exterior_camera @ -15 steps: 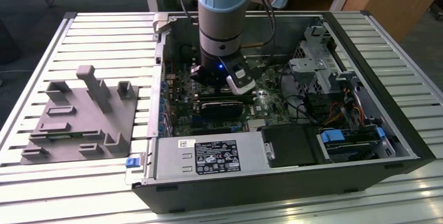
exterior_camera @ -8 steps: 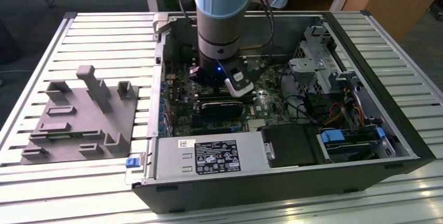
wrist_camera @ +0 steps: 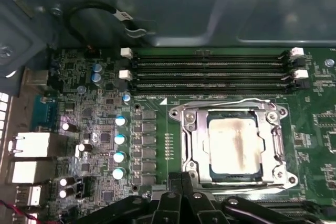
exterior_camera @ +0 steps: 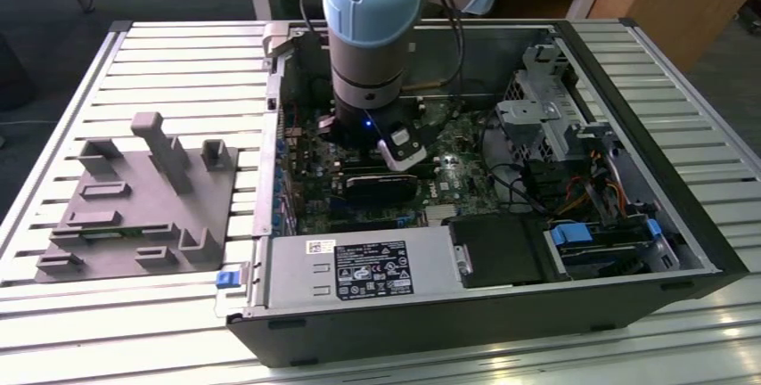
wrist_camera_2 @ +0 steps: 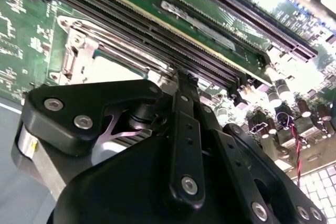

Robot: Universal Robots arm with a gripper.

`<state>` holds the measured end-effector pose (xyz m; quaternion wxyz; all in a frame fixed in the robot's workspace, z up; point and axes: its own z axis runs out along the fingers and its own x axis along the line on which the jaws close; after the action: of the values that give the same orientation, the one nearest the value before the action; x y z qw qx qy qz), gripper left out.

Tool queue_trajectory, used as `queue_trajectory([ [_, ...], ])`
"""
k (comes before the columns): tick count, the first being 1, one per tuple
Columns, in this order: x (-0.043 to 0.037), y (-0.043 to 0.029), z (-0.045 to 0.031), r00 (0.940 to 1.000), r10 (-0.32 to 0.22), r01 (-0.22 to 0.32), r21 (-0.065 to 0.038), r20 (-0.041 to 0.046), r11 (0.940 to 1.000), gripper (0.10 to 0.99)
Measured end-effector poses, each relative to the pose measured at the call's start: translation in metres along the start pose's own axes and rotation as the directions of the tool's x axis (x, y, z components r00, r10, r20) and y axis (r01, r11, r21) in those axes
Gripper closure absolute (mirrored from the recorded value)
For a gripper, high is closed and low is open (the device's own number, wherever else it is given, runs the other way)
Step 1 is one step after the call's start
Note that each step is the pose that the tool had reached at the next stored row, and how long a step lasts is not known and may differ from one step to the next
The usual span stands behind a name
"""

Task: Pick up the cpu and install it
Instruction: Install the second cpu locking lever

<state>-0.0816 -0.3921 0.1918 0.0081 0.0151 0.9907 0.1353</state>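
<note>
Slatted metal tabletop (exterior_camera: pixel 155 64) carries an open computer case (exterior_camera: pixel 500 305). Inside, the square silvery cpu (wrist_camera: pixel 234 148) lies flat in its metal-framed socket (wrist_camera: pixel 197 145) beside 4 ribbed memory slots (wrist_camera: pixel 210 69). The black gripper (wrist_camera: pixel 181 200) just beside it is closed.

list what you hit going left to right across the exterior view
grey tray → blue latch → power supply → arm over the motherboard → drive cage → blue drive handle
</note>
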Motion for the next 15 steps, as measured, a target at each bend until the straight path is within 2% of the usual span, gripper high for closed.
queue_trajectory([
  [2, 0.0005, -0.0002, 0.0009, 1.0000, 0.000, 0.000, -0.005, -0.0002, 1.0000, 0.980],
  [7, 0.0005, 0.0002, -0.0008, 1.0000, 0.000, 0.000, -0.006, -0.0001, 1.0000, 0.980],
  [12, 0.0004, 0.0024, -0.0085, 1.0000, 0.000, 0.000, -0.003, 0.0000, 1.0000, 0.980],
  [15, 0.0003, 0.0046, -0.0163, 1.0000, 0.000, 0.000, -0.002, -0.0001, 1.0000, 0.980],
])
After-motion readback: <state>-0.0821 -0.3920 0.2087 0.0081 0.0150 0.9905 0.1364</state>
